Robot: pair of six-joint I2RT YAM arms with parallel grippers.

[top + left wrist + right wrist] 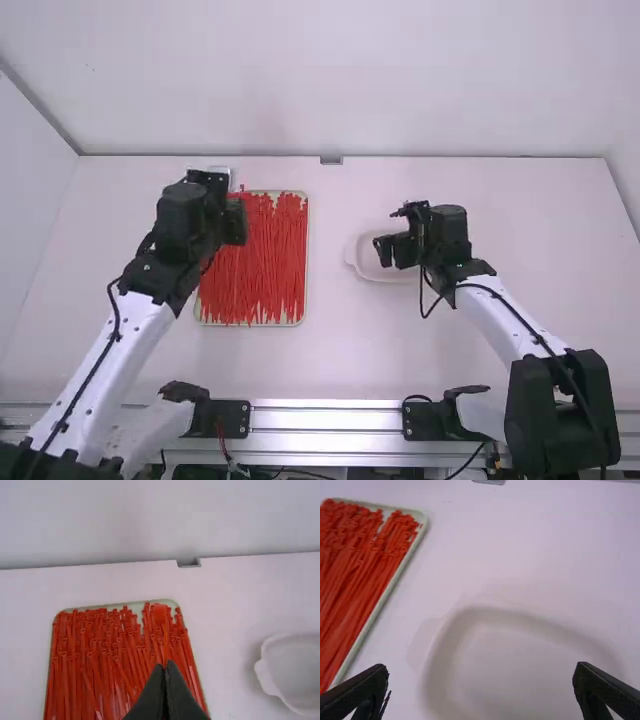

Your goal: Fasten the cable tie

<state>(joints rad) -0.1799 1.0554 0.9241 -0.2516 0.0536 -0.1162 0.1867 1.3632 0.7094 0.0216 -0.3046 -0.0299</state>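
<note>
A heap of red cable ties (255,258) lies lengthwise in a pale flat tray (252,323) left of the table's middle. Above the tray's far end hangs my left gripper (236,218). In the left wrist view its fingertips (165,667) are pressed together over the ties (110,660), and I see a red cable tie held between them. My right gripper (386,250) hovers over an empty white dish (358,262) right of the tray. Seen from the right wrist, this gripper (480,667) is open wide, one finger (362,690) on each side of the dish (520,665).
The tray's rim (385,600) and ties (355,575) lie a short way from the dish. A small grey fitting (331,159) sits at the table's far edge against the back wall. White table stretches to the right of the dish (290,670).
</note>
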